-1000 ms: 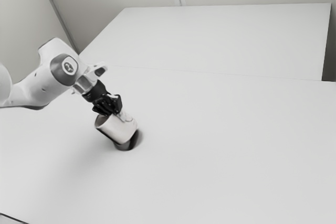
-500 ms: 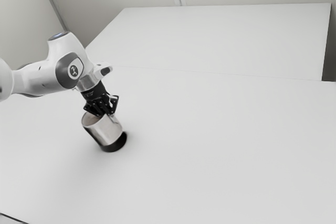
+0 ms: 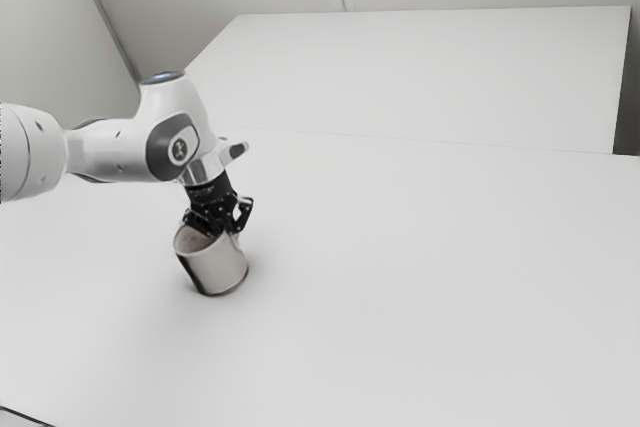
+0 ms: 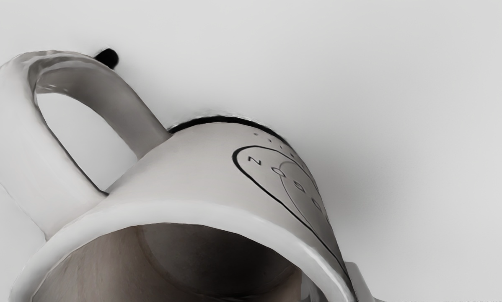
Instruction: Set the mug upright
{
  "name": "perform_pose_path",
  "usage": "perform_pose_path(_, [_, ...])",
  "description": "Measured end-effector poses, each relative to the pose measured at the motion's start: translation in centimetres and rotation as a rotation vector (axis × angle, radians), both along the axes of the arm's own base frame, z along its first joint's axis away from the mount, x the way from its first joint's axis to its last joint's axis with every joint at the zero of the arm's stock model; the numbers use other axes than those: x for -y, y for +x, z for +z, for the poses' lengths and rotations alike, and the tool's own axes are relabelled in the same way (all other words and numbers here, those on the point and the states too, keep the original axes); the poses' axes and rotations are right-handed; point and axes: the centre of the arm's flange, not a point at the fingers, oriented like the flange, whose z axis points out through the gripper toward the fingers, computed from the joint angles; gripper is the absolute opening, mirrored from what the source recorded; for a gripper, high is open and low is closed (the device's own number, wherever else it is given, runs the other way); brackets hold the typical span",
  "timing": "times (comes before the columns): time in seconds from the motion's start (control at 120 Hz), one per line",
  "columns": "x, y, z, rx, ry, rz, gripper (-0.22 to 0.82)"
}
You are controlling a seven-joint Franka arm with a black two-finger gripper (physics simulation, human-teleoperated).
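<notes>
1. The off-white, cylindrical mug with a smooth, glossy surface (image 3: 218,267) is below the arm's hand in the exterior view, in the half toward that view's left, over the pale grey, flat, smooth worktop (image 3: 420,287).
2. It leans rather than standing straight: its open mouth tips upward and toward the exterior view's left, and its base points down toward the worktop. Whether the base touches the surface, I cannot tell.
3. The black two-finger pincer (image 3: 222,235) is at the mug's rim, narrow and holding the mug by its wall. In the wrist view one grey finger (image 4: 360,281) lies against the outside of the wall and the other finger (image 4: 309,291) is inside the mouth, with the rim between them.
4. The broad, off-white loop handle (image 4: 8,126) sticks out from the side of the mug, away from the finger on the outside.
5. Thin dark outlines and small letters (image 4: 278,171) mark the outer wall, on the side nearer that finger. The inside of the mug is brownish and shaded, darker toward the bottom.
6. A small, black, rounded patch (image 4: 108,58) shows just beside the handle; what it is, I cannot tell.
7. The white arm with dark grey joint covers (image 3: 110,150) comes in from the exterior view's left and bends down to the pincer.
</notes>
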Motion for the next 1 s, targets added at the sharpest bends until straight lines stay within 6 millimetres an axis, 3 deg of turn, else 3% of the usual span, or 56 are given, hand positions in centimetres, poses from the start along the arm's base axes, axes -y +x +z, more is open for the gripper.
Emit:
perform_pose_path(0.167, [-0.8, 0.0, -0.5, -0.014, 0.011, 0.055, -0.17])
perform_pose_path(0.308, [-0.2, 0.1, -0.7, -0.020, 0.021, 0.068, -0.16])
perform_pose_path(0.508, [-0.2, 0.8, 1.1, -0.002, 0.011, 0.086, 0.26])
perform_pose_path(0.65, [-0.1, 1.3, 3.5, 0.027, -0.005, 0.084, 0.43])
perform_pose_path(0.842, [-0.1, 1.3, 7.1, 0.056, -0.034, 0.077, 0.53])
perform_pose_path(1.0, [-0.3, 1.6, 13.0, 0.119, -0.035, 0.004, 0.57])
